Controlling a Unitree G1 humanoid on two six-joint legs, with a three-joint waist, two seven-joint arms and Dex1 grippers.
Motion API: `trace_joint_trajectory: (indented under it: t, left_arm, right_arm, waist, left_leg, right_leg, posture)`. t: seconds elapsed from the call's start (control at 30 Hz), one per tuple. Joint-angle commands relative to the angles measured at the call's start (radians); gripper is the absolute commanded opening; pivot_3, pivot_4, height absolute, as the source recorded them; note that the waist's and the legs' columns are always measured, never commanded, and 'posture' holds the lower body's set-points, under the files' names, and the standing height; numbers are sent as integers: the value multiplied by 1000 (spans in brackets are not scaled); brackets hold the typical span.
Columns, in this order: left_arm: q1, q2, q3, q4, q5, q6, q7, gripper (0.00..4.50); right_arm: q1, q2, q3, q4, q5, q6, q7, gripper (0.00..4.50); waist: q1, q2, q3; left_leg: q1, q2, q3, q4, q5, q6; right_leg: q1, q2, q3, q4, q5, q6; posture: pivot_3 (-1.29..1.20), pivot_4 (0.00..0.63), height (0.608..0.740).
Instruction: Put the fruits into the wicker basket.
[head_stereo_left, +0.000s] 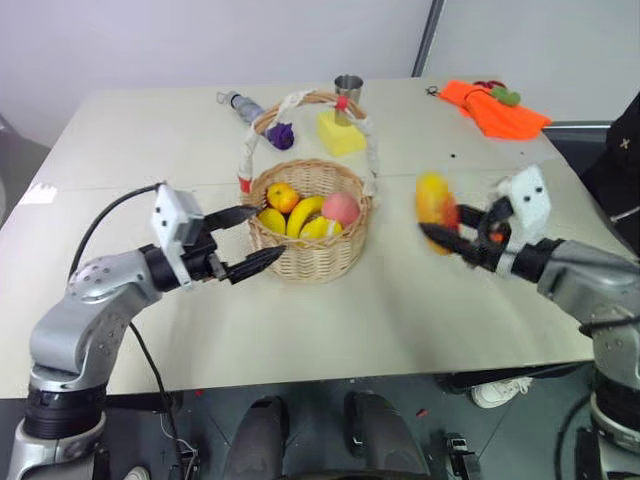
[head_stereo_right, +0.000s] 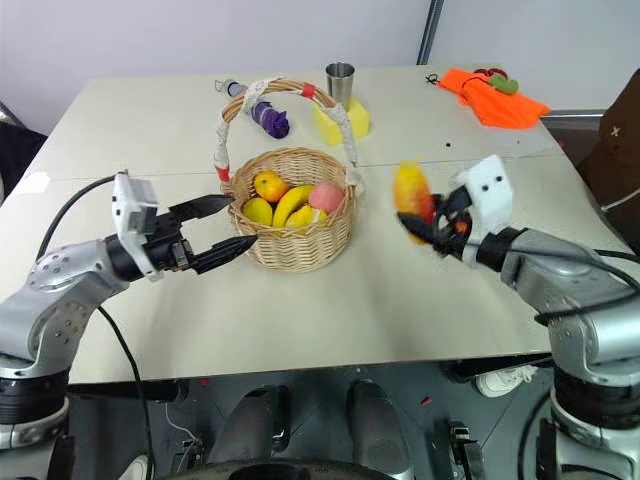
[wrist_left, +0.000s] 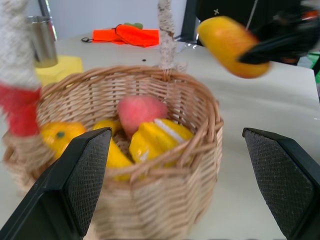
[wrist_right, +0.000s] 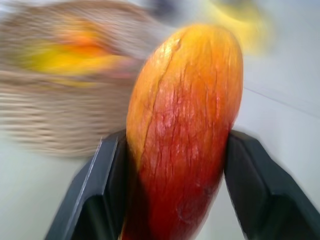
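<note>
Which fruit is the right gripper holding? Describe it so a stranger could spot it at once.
Start at the wicker basket mid-table, then look toward the right gripper beside it. Held above the tabletop is the mango: oval, yellow shading to red, unlike the fruit lying inside the basket.

Left arm at left of frame, left gripper (head_stereo_left: 243, 242) level, fingers spread wide, empty. Right arm at right of frame, right gripper (head_stereo_left: 448, 234) raised, clamped on what looks like oval fruit (head_stereo_left: 435, 200), blurred.

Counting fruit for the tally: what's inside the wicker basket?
Wicker basket holds an orange, yellow bananas and a pink peach; anything beneath them is covered.
</note>
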Motion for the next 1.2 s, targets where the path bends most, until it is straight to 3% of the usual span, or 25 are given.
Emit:
trace_joint_trajectory:
  t: [0.03,0.23,0.4,0.43,0.57,0.6,0.77,0.87,1.0,1.2]
  left_arm:
    - [39,4,65,42,-7,-73,-32,4500]
    - [85,-12,72,62,-2,-109,-16,4500]
    - [83,-27,63,44,-1,-118,8,4500]
    - [82,-31,64,38,-3,-119,15,4500]
    - [85,-38,70,13,-16,-112,34,4500]
    - [88,-42,72,9,-16,-116,38,4500]
    - [91,-102,71,17,2,-173,76,4500]
    - [87,-153,64,30,13,-221,101,4500]
    - [67,-213,50,46,15,-250,137,4500]
    - [67,-243,38,64,24,-301,140,4500]
  right_arm:
    - [-156,50,114,-16,25,-24,-27,2168]
    - [-450,312,411,186,-157,42,-291,2168]
    - [-522,412,520,354,-296,-29,-365,2168]
    - [-526,423,520,375,-308,-41,-367,2168]
    - [-507,432,500,347,-316,-107,-334,4219]
    - [-492,421,496,314,-313,-128,-318,4371]
    - [-307,307,410,103,-213,-257,-131,4371]
    - [-212,275,333,64,-159,-265,-106,4371]
    - [-196,301,281,148,-223,-286,-216,4371]
    - [-291,400,269,350,-319,-351,-357,4371]
  waist:
    - [-6,0,0]
    - [-12,-1,0]
    - [7,-1,0]
    - [9,-1,0]
    - [8,-1,0]
    - [7,-1,0]
    - [11,-1,0]
    - [9,-1,0]
    - [4,-2,-1]
    - [4,-2,-1]
  left_leg:
    - [0,1,0,1,0,0]
    - [0,2,0,2,0,-1]
    - [-3,2,1,0,0,-1]
    - [-3,1,1,0,0,-1]
    - [-4,0,1,0,0,-1]
    - [-4,0,1,0,0,-1]
    - [-3,1,0,0,0,-1]
    - [-2,1,1,1,0,-1]
    - [0,1,2,1,0,-1]
    - [-1,2,1,1,0,-1]
  right_leg:
    - [0,0,0,0,0,0]
    - [0,0,-1,0,4,-7]
    - [-3,-2,-1,-1,3,-5]
    - [-3,-2,-1,-1,3,-5]
    - [-3,-4,-1,-1,3,-5]
    - [-3,-3,-1,-1,3,-5]
    - [-2,-2,-1,-1,3,-4]
    - [-1,-2,-1,-1,3,-4]
    - [-1,-1,0,0,3,-5]
    - [-1,1,0,0,4,-6]
  posture:
    - [0,150,740]
    - [0,150,740]
    - [0,150,740]
    - [0,150,740]
    - [0,150,740]
    - [0,150,740]
    - [0,150,740]
    - [0,150,740]
    - [0,150,740]
    - [0,150,740]
